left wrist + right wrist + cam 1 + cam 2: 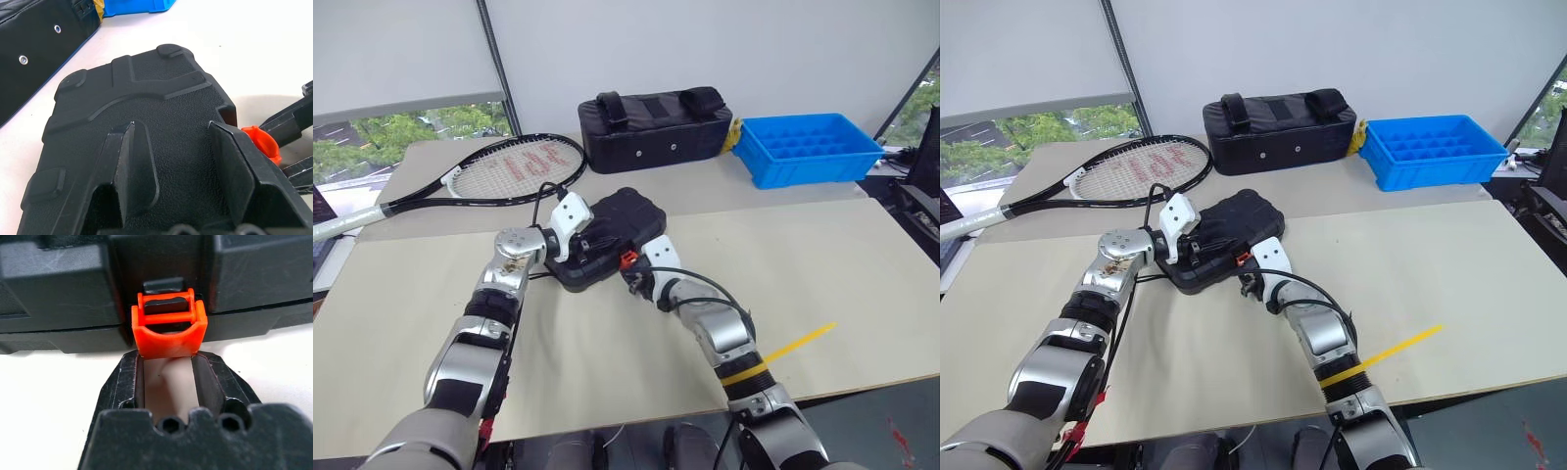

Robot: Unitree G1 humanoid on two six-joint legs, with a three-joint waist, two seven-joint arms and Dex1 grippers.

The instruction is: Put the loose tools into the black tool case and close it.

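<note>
Black tool case (607, 240) lies lid-down mid-table, left gripper (183, 161) with fingers spread pressing on the lid to steady it, right gripper (168, 364) narrow with tips against the orange latch (168, 328), probably snapping it shut; actual pinch unclear.

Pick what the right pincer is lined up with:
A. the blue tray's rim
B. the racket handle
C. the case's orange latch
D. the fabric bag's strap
C: the right pincer has its fingertips at the orange latch on the front edge of the closed case, while the left pincer rests on the lid.
</note>
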